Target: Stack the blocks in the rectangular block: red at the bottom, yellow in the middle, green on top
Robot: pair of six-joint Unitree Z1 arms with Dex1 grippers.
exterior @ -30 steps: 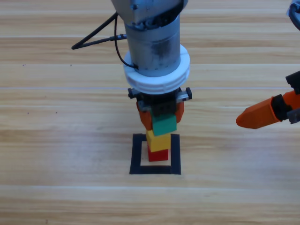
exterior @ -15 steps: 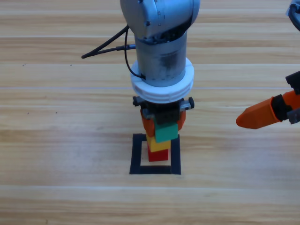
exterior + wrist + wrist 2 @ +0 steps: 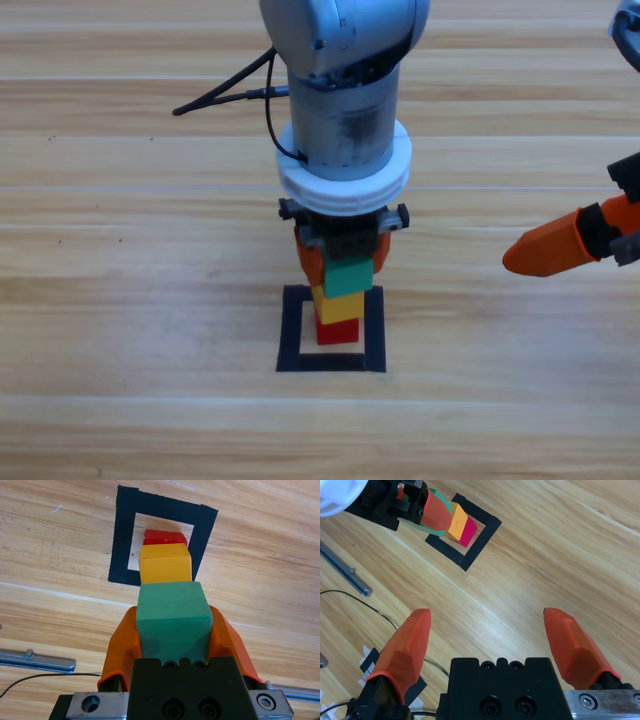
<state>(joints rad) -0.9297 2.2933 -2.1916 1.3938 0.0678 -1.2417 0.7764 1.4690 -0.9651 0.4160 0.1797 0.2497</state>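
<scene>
Inside the rectangular block [image 3: 291, 332], a black tape frame, the red cube [image 3: 337, 333] stands on the wood with the yellow cube [image 3: 336, 308] on top of it. The green cube [image 3: 349, 278] sits directly over the yellow one and looks to touch it. My left gripper [image 3: 345, 262] comes straight down and is shut on the green cube [image 3: 172, 614], one orange jaw on each side. The left wrist view lines up green, yellow [image 3: 165, 565] and red [image 3: 165, 536]. My right gripper [image 3: 495, 625] waits open at the right edge [image 3: 530, 255].
A black cable [image 3: 220, 95] runs from the left arm across the table at the back left. A metal rail [image 3: 35, 660] lies along the table behind the left gripper. Bare wood surrounds the frame on all sides.
The left arm shifted slightly right and stands more upright, and the green cube has come down a little over the yellow cube. The right gripper has not moved.
</scene>
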